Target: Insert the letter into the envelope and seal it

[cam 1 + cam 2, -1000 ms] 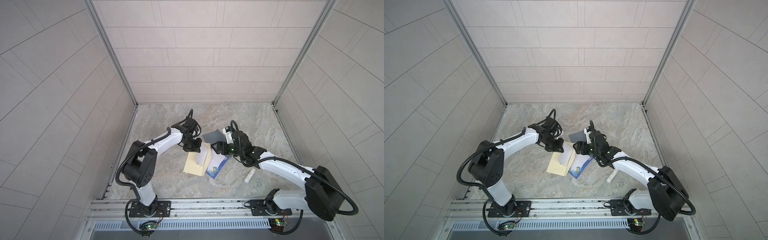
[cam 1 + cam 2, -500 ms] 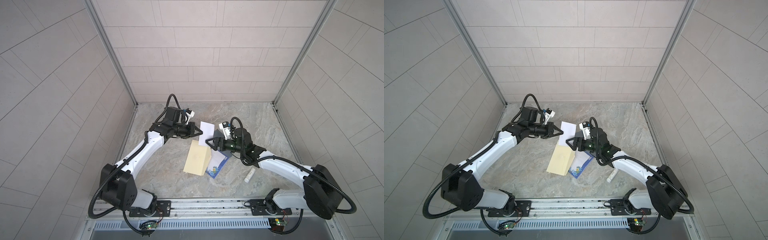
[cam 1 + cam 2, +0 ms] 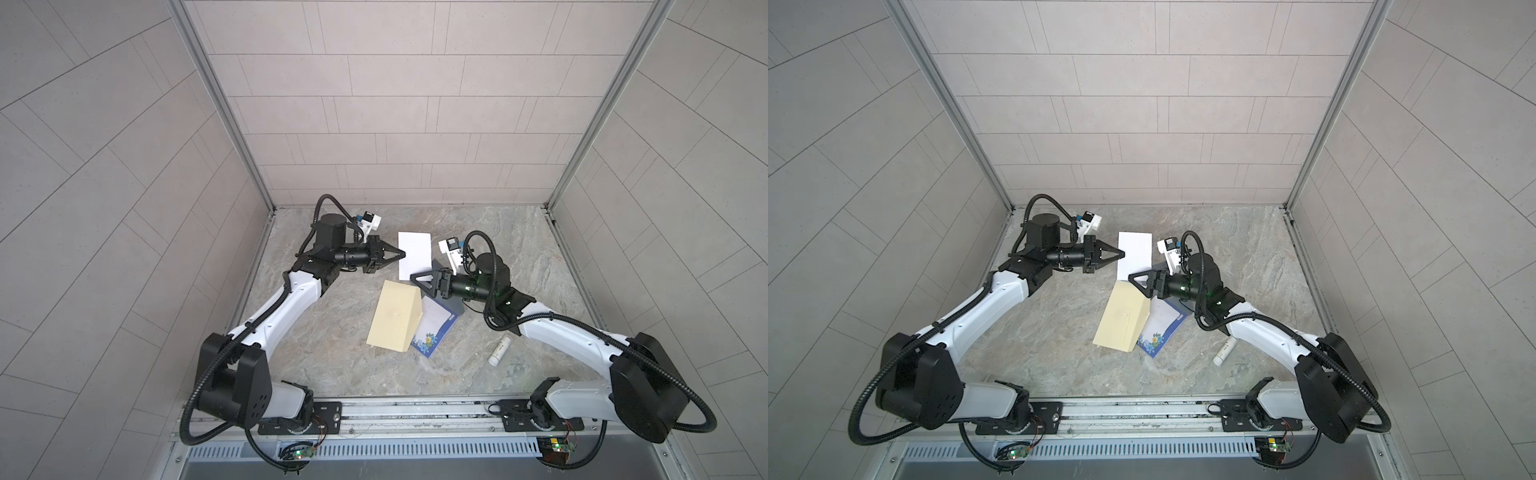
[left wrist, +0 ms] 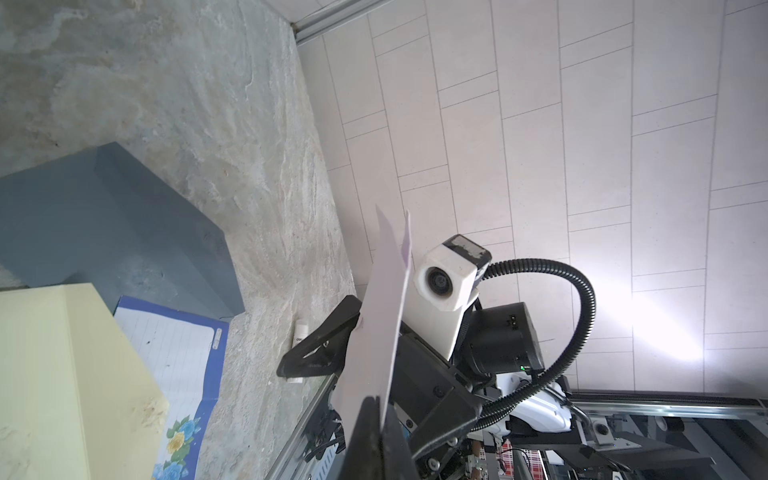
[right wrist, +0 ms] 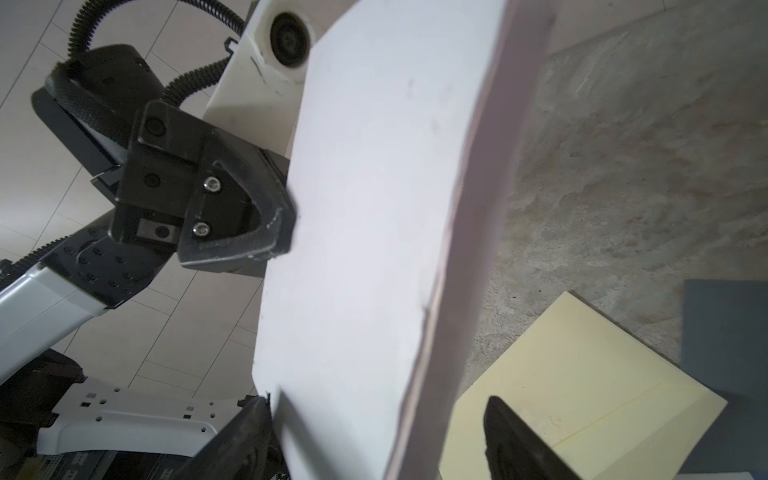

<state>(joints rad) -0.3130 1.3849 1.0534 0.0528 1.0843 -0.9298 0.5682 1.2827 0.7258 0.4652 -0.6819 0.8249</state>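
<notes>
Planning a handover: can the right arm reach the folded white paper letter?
Probably yes: the right end effector stands open at the folded white paper letter's free edge, nothing between them; the left end effector pinches another edge.

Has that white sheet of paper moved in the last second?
Yes. The white letter, held by the left gripper, has gone from lying over the yellow envelope to beyond its far edge, nearer the back wall.

top views look down from high; close wrist views share the white sheet (image 4: 380, 324)
</notes>
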